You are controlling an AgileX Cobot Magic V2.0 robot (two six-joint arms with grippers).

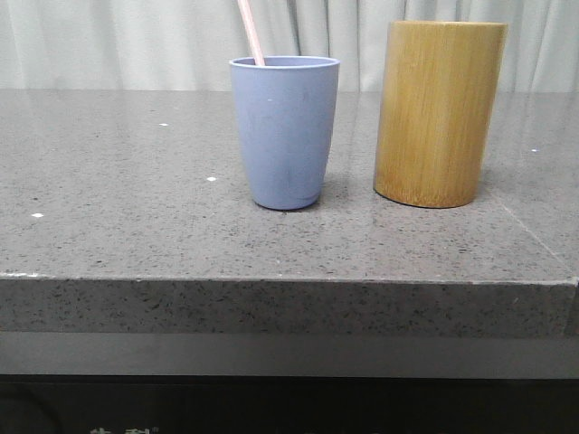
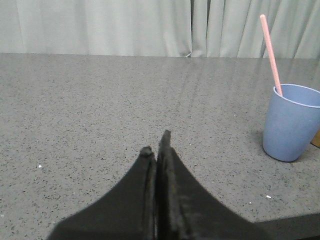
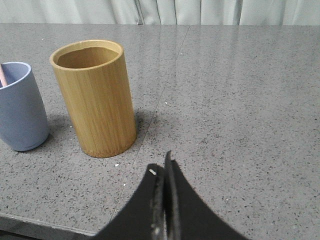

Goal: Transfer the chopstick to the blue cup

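The blue cup (image 1: 285, 131) stands upright on the grey stone table (image 1: 136, 208), left of a taller bamboo cylinder holder (image 1: 439, 113). A pale pink chopstick (image 1: 251, 32) leans inside the blue cup, its top end rising above the rim; it also shows in the left wrist view as the chopstick (image 2: 270, 52) in the cup (image 2: 290, 122). My left gripper (image 2: 156, 142) is shut and empty, well away from the cup. My right gripper (image 3: 162, 165) is shut and empty, near the bamboo holder (image 3: 95, 97), whose inside looks empty. The cup's edge (image 3: 20, 107) shows beside it.
The table's front edge (image 1: 289, 280) runs across the front view, with a drop below it. Pale curtains (image 1: 109, 41) hang behind the table. A few small white specks (image 1: 211, 179) lie on the tabletop.
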